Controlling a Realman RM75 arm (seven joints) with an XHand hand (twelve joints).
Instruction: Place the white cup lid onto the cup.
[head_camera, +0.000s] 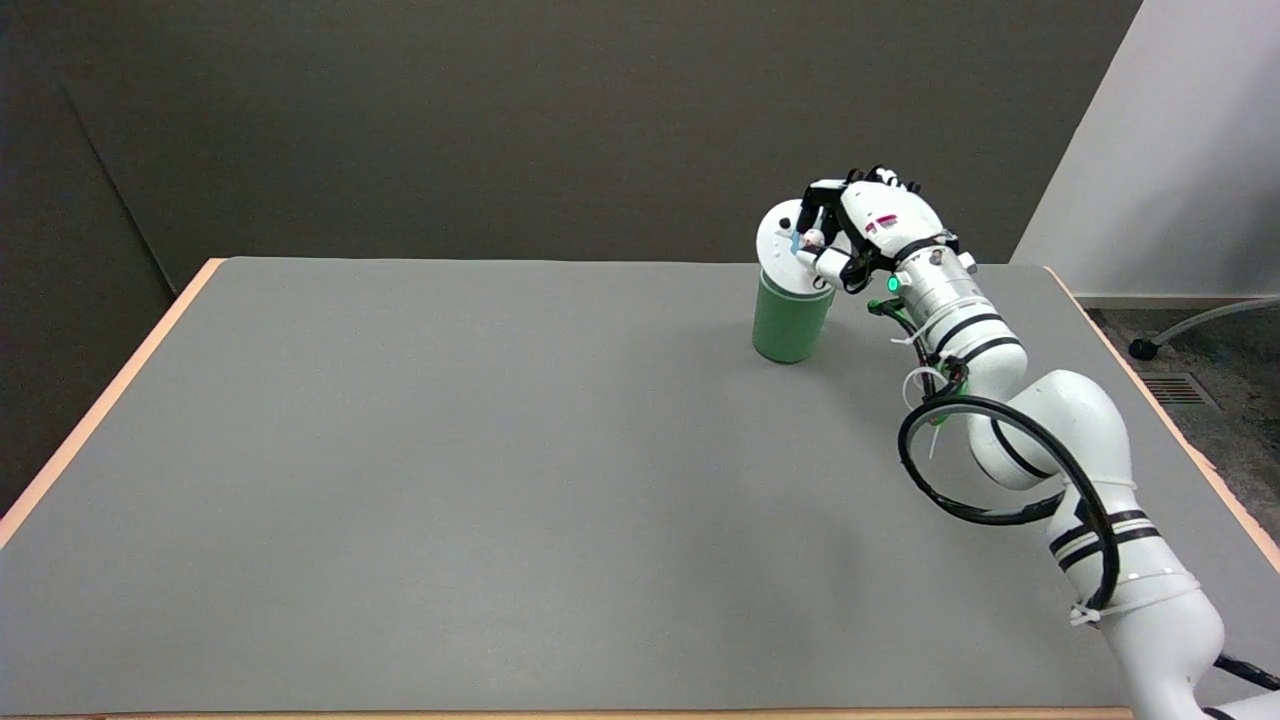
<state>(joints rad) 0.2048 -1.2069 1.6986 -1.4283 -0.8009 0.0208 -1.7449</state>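
While the green cup (790, 322) stands upright on the grey tabletop (480, 480), toward the far edge and well to the right of the middle, the white cup lid (782, 243) sits tilted over its mouth, its flat face turned toward the camera and its lower edge down at the cup's rim. Whether that edge actually rests on the rim or hangs just above it cannot be told from this view. A small dark dot shows on the lid's face, up from the cup's mouth.

Just to the right of the cup, the right hand (862, 228) holds the lid: its black-and-white fingers (822, 212) are pinching a small knob on the lid's face. The hand's white back faces up and toward the camera, with a small red marking on it. Behind the hand, the white wrist carries a green light, and the right arm (1040, 450) runs away from the cup toward the lower right, banded in black, with a black cable (925, 480) looping off its side and white ties around it.

Beyond the cup, a dark wall rises behind the tabletop's far edge.
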